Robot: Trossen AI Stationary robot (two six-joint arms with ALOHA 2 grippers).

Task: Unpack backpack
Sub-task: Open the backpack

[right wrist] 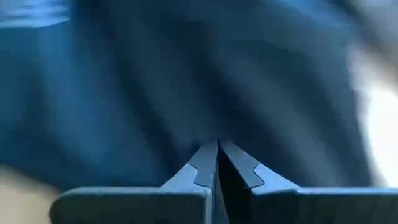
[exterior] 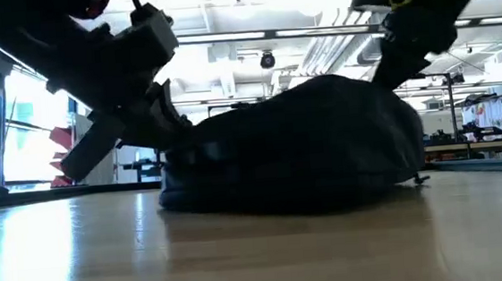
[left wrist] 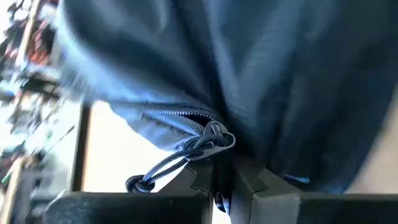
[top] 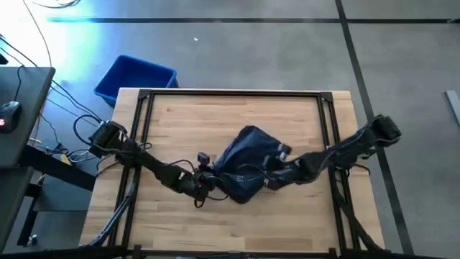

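Note:
The dark navy backpack (top: 248,162) lies on its side in the middle of the wooden table (top: 180,122), its underside flat on the top (exterior: 296,146). My left gripper (top: 213,181) is shut at the pack's left near edge, by the zipper. My right gripper (top: 271,180) is shut at the pack's right near side. In the left wrist view the zipper slider (left wrist: 216,132) shows with a dark cord pull (left wrist: 168,165) hanging loose from it. My left gripper (left wrist: 222,165) is shut right below the zipper slider's ring (left wrist: 219,142), slanting down from the table's left. Whether the fingertips have the cord's root or the fabric beside it, I cannot tell. The pack stays on the table. My right gripper (right wrist: 216,149) has no fold between its fingertips; the pack's navy fabric (right wrist: 214,134) is just beyond them. It comes from the table's right, slanting down. The pack rests on the table under it.
A bright blue bin (top: 136,78) stands on the floor beyond the table's far left corner. A black frame (top: 230,93) runs along the table's edges. Bare wood lies in front of the pack (top: 237,226) and behind it.

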